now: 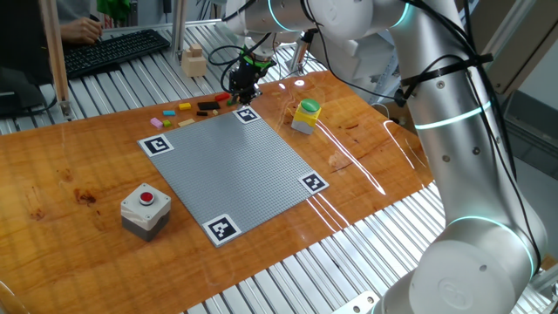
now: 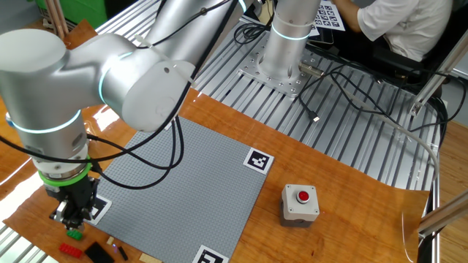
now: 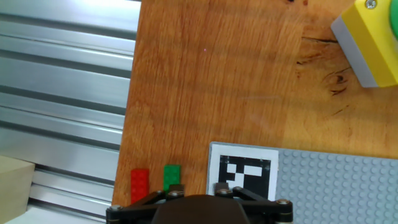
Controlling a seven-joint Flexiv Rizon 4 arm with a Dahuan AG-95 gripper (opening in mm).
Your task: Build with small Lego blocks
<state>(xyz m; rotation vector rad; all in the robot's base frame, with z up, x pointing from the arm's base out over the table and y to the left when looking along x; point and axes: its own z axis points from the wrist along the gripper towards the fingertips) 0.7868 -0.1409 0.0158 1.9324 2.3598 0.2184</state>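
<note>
Small Lego blocks lie in a loose row on the wood beyond the grey baseplate [image 1: 235,166]: a red one [image 1: 223,97], a black one [image 1: 207,105], a yellow one [image 1: 185,106] and others. My gripper [image 1: 244,92] hangs low over the baseplate's far corner marker. In the hand view its fingertips [image 3: 176,187] stand a little apart, with only wood and the marker's edge [image 3: 244,171] showing between them. A green brick [image 3: 171,173] lies just past the left fingertip, and a red brick [image 3: 139,185] is beside it. The other fixed view shows the green brick [image 2: 74,234] on the table at the gripper's [image 2: 71,221] foot.
A yellow container with a green top [image 1: 306,115] stands right of the gripper. A pale wooden block [image 1: 193,63] sits on the metal slats behind. A grey box with a red button [image 1: 145,209] is near the baseplate's front left corner. A keyboard [image 1: 113,51] lies at the back.
</note>
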